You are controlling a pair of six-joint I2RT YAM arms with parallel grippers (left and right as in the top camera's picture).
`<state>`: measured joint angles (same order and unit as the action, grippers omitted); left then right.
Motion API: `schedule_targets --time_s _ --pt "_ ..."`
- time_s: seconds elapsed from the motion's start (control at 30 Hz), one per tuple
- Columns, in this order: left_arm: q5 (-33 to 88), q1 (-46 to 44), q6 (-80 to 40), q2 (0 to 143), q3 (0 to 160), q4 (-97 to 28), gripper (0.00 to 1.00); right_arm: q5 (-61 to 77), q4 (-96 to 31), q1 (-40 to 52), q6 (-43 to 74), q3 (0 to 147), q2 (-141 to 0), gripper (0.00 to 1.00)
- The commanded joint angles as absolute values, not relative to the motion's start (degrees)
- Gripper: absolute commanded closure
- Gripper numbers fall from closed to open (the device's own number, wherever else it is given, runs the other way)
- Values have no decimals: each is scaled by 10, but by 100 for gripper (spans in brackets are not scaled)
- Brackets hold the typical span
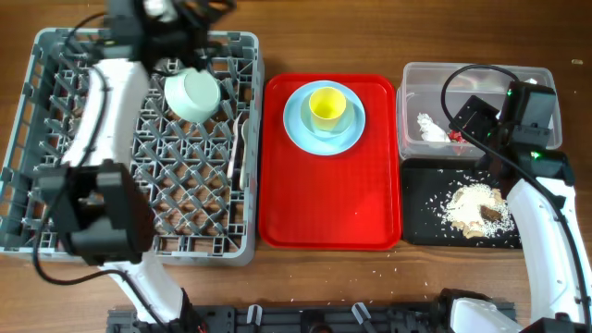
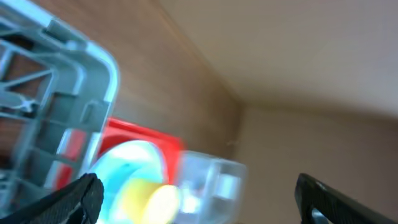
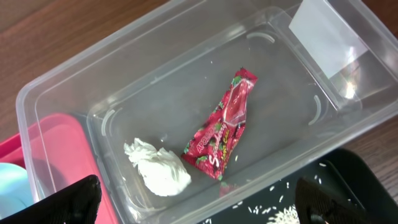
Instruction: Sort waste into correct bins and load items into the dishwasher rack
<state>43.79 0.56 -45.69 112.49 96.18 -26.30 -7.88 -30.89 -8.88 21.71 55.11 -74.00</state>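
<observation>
The grey dishwasher rack [image 1: 55,139] holds the pale green bowl [image 1: 192,94] and white cutlery [image 1: 240,139]. The light blue plate [image 1: 298,129] with the yellow cup [image 1: 326,108] on it sits on the red tray [image 1: 324,208]. The clear tub [image 1: 412,79] holds the white napkin [image 1: 430,128] and red wrapper [image 1: 455,136]; both also show in the right wrist view, napkin [image 3: 158,168] and wrapper [image 3: 224,127]. Food scraps [image 1: 476,208] lie in the black tray [image 1: 421,217]. My left gripper [image 2: 199,199] is open and empty above the rack's far edge. My right gripper [image 3: 196,199] is open and empty over the tub.
The left wrist view is blurred; it shows the rack's corner [image 2: 62,81], the red tray [image 2: 143,137], the plate [image 2: 121,168], the cup [image 2: 152,199] and the tub [image 2: 211,180]. Loose grains lie on the black tray [image 3: 348,180] and on the wood by it.
</observation>
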Motion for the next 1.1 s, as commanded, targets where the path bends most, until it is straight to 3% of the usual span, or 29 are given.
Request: schedule_targets --time_s 0.0,0.13,0.17,0.2,0.23,0.27,0.57,1.0,1.07 --pt "249 -59 -281 1053 964 -304 0 -74 -309 -91 211 562 -742 0" --pt "139 -125 -142 983 964 -386 0 -74 -309 -91 211 562 -742 0" --pt "106 -135 -111 976 964 -427 30 -74 -309 -91 211 562 -742 0" --pt "72 -137 -109 976 964 -458 70 -74 -309 -91 211 562 -742 0" --pt "46 -137 -109 980 963 -490 89 -74 -309 -91 211 562 -742 0" --pt "32 -136 -109 983 963 -506 96 -74 -309 -91 211 562 -742 0" --pt "-59 -87 -126 1060 952 -510 96 -74 -309 -91 211 562 -742 0" --pt "-53 21 -143 1105 948 -531 96 -74 -309 -91 211 562 -742 0" --pt "25 30 -146 1095 949 -523 96 -74 -309 -91 211 562 -742 0"
